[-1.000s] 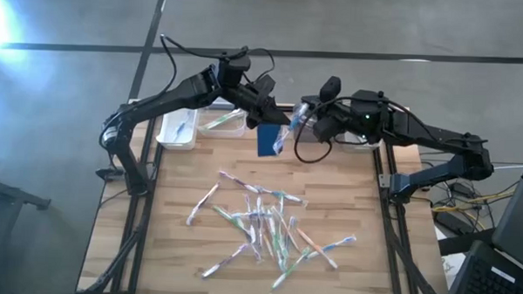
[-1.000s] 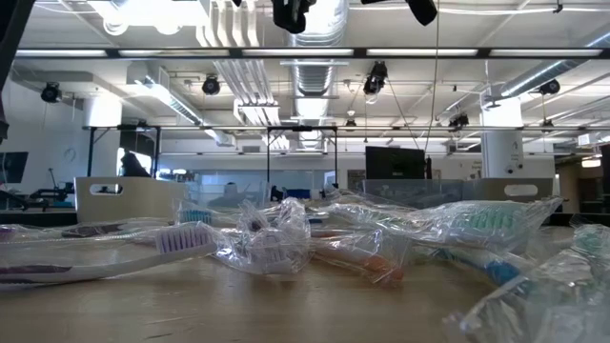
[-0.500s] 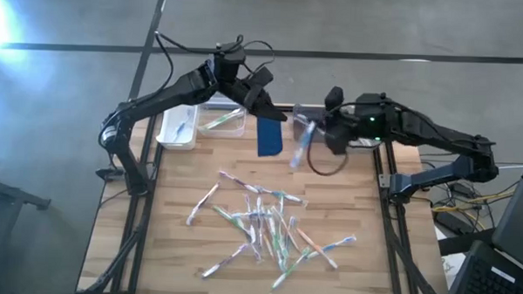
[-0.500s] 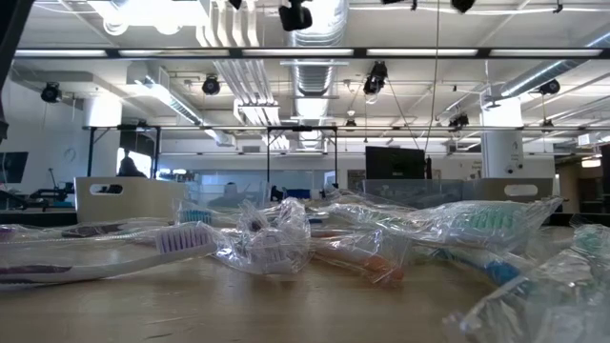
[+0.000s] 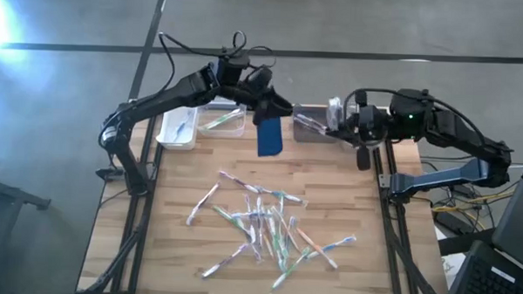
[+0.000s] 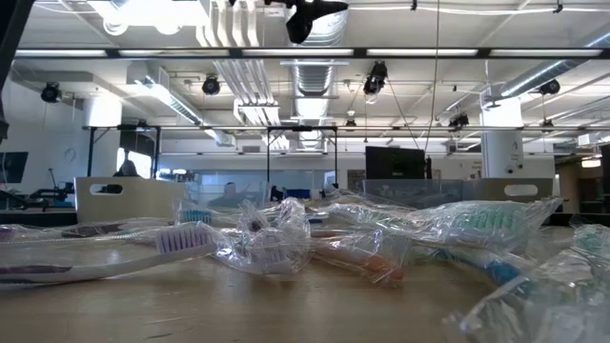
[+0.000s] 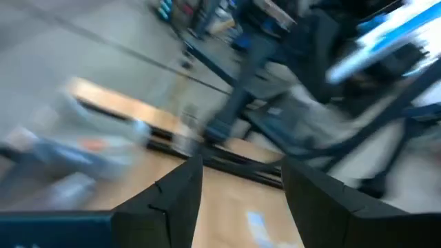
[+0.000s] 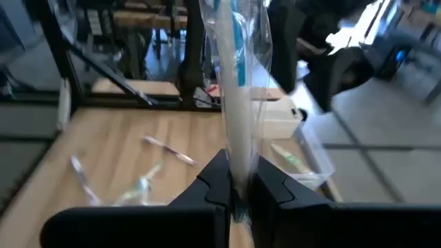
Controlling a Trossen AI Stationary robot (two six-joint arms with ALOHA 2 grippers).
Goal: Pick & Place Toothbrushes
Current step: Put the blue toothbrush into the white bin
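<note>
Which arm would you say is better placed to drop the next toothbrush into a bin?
Probably the right: its gripper is shut on a wrapped toothbrush near the grey bin. The left gripper is open and empty.

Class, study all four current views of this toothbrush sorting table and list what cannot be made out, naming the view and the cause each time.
- Left wrist view: everything beyond the left tool is smeared by motion blur.
- Low view: the bins' lower parts are hidden behind the heap of wrapped toothbrushes.
- High view: the grey bin contents are too small to count.
- Right wrist view: the held toothbrush runs off the picture's upper edge, so its end is cut off.
</note>
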